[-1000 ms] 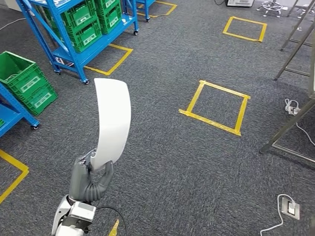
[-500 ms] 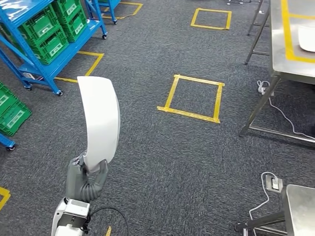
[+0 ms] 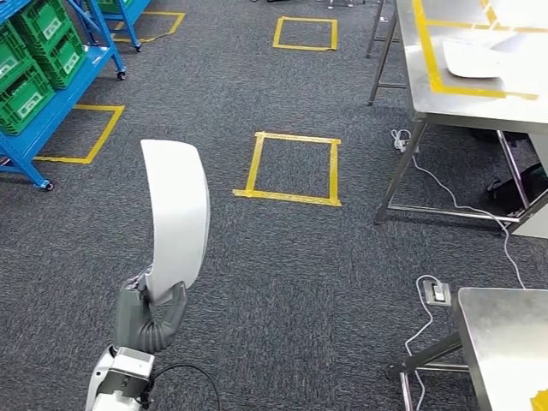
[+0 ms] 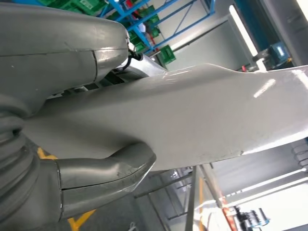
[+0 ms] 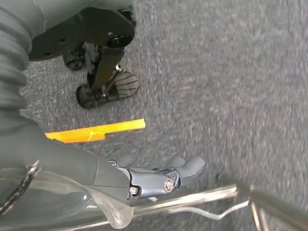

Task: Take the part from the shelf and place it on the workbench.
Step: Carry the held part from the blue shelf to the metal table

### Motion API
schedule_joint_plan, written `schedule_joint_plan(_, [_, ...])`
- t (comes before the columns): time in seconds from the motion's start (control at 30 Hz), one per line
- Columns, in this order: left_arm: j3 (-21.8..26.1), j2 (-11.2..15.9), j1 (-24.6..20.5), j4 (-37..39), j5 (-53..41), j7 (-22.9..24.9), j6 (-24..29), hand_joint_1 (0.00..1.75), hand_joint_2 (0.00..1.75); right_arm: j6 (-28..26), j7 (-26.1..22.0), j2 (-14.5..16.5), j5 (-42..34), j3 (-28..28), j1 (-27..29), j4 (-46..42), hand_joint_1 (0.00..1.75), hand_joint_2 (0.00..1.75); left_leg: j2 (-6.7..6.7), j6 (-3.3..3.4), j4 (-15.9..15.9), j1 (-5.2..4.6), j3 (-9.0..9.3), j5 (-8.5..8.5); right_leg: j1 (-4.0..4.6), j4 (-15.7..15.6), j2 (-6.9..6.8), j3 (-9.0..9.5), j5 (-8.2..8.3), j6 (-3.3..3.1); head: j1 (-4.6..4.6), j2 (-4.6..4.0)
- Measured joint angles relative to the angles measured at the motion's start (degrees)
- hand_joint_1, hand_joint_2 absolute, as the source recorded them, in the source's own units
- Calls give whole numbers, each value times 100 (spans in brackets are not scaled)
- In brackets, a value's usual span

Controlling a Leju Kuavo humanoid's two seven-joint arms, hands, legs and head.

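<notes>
- The part [image 3: 176,218], a curved white panel, stood upright above the grey carpet [image 3: 291,274], held by its lower end in the left robot hand [image 3: 150,314] at the lower left of the head view.
- The carpet covered the whole floor and carried yellow tape squares, one [image 3: 293,168] just ahead of the part and another [image 3: 306,32] farther off.
- The tabletop [image 3: 452,94] of steel stood at the upper right, well apart from the part; yellow tape lines ran across it and a second white part [image 3: 475,58] lay on it.
- A blue shelf [image 3: 45,103] with green crates [image 3: 29,64] stood at the upper left.
- A smaller steel table [image 3: 510,342] sat at the lower right, with a floor socket [image 3: 439,293] and white cable beside it.
- In the left wrist view, the left robot hand [image 4: 54,144] clasped the part [image 4: 188,115] between thumb and fingers.
- In the right wrist view, the right robot hand [image 5: 109,178] hung over the carpet with its fingers [image 5: 171,173] stretched out, holding nothing.
</notes>
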Motion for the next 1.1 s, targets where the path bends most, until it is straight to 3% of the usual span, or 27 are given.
schedule_joint_plan(0.07, [10, -3, 8, 10, 5, -2, -16, 175, 175, 0, 2, 0, 4, -13, -23, 0, 0, 175, 162, 10, -5, -8, 0, -3, -14, 745, -217, -374, -337, 58, 8, 0])
schedule_joint_plan(0.1, [15, -2, 12, 18, 10, -3, -30, 175, 175, 1, 3, 0, 7, -19, -22, 0, 0, 175, 242, 7, -3, -11, 0, -9, -29, 997, -251, -497, -409, 84, 6, 0])
schedule_joint_plan(0.13, [21, -2, 12, 23, 15, -6, -45, 175, 175, 0, 7, 0, 14, -25, -14, 0, 0, 175, 314, 0, -1, -11, 1, -17, -43, 1043, -275, -513, -373, 106, 7, 0])
schedule_joint_plan(0.2, [29, -2, 8, 28, 5, -15, -61, 175, 175, -2, 19, 0, 37, -33, -2, 0, 0, 175, 440, -36, 11, -6, 18, -45, -68, 444, -373, -174, -33, 132, 8, 0])
schedule_joint_plan(0.27, [42, -2, 2, 28, -27, -20, -57, 175, 175, -4, 33, 3, 70, -39, -16, 0, 0, 175, 541, -96, 43, -25, 37, -90, -58, -316, -557, 261, 216, 101, 5, 0])
schedule_joint_plan(0.33, [55, -2, -4, 28, -60, -23, -57, 175, 175, -3, 44, 7, 104, -48, -28, 0, 0, 175, 613, -150, 71, -53, 48, -117, -32, -552, -607, 403, 239, 22, -6, 0])
schedule_joint_plan(0.4, [66, -3, -11, 28, -80, -25, -78, 175, 175, 1, 48, 9, 131, -67, -17, 0, 0, 175, 669, -198, 83, -42, 59, -139, -30, -553, -504, 397, 262, -58, -12, 0])
schedule_joint_plan(0.47, [80, -4, -19, 27, -57, -28, -113, 175, 175, 7, 44, 9, 160, -87, -14, 0, 0, 175, 547, -252, 275, -12, -1, -309, -39, -568, -407, 399, 281, -132, -24, 0])
schedule_joint_plan(0.57, [116, 2, 13, 28, 1, -34, -144, 175, 175, 26, 38, 11, 209, -117, -33, -1, 0, 175, 239, -282, 1338, 10, -465, -861, -34, -575, -236, 395, 295, -199, -47, 0])
schedule_joint_plan(0.6, [130, 6, 28, 28, 9, -34, -150, 175, 175, 37, 37, 12, 220, -124, -31, -2, 0, 175, 202, -277, 1667, 10, -625, -961, -25, -574, -169, 394, 297, -207, -47, 0])
schedule_joint_plan(0.63, [143, 9, 37, 28, 23, -34, -157, 175, 175, 51, 37, 13, 231, -128, -25, -3, 0, 175, 183, -264, 1812, 9, -708, -946, -15, -573, -98, 395, 298, -210, -46, 0])
schedule_joint_plan(0.67, [154, 12, 41, 28, 42, -36, -166, 175, 175, 63, 37, 15, 243, -130, -19, -4, 0, 175, 164, -243, 1720, 7, -681, -812, -7, -571, -25, 401, 300, -211, -45, 0])
schedule_joint_plan(0.7, [165, 12, 42, 28, 69, -42, -174, 175, 175, 75, 37, 19, 255, -132, -16, -5, 0, 175, 124, -214, 1420, 6, -556, -593, -2, -569, 49, 409, 302, -210, -44, 0])
schedule_joint_plan(0.77, [193, 10, 40, 27, 144, -78, -185, 175, 175, 94, 33, 39, 289, -135, -22, -10, 0, 175, -130, -148, 636, 9, -220, -197, 0, -555, 183, 407, 308, -194, -41, 0])
schedule_joint_plan(0.83, [225, 9, 36, 24, 219, -138, -192, 175, 175, 110, 26, 61, 328, -143, -35, -20, 0, 175, -330, -115, 218, 7, -54, -91, -13, -540, 298, 352, 331, -142, -46, 0])
schedule_joint_plan(0.9, [245, 1, 34, 21, 269, -197, -190, 175, 175, 122, 21, 72, 365, -161, -27, -34, 0, 175, -271, -96, 142, 2, -42, -96, -36, -546, 392, 282, 365, -65, -54, 0])
schedule_joint_plan(0.93, [250, -9, 35, 19, 287, -223, -186, 175, 175, 126, 20, 73, 382, -172, -16, -43, 0, 175, -209, -78, 108, 6, -35, -73, -37, -524, 339, 246, 349, -37, -50, 0])
schedule_joint_plan(1.0, [261, -36, 41, 13, 322, -279, -169, 175, 175, 132, 16, 75, 406, -189, -15, -62, 0, 175, -63, -30, 37, 19, -11, -31, -23, -216, 60, 72, 140, 8, -28, 0])
schedule_joint_plan(1.03, [269, -44, 50, 10, 336, -295, -164, 175, 175, 134, 15, 76, 411, -197, -23, -69, 0, 175, 20, -15, 28, 10, -7, -27, -22, 122, -107, -81, -52, 28, -19, 0])
schedule_joint_plan(1.1, [291, -51, 69, 9, 356, -309, -159, 175, 175, 138, 15, 76, 417, -209, -37, -74, 0, 175, 191, 0, 29, -5, -13, -33, -37, 882, -241, -427, -393, 77, -11, 0])
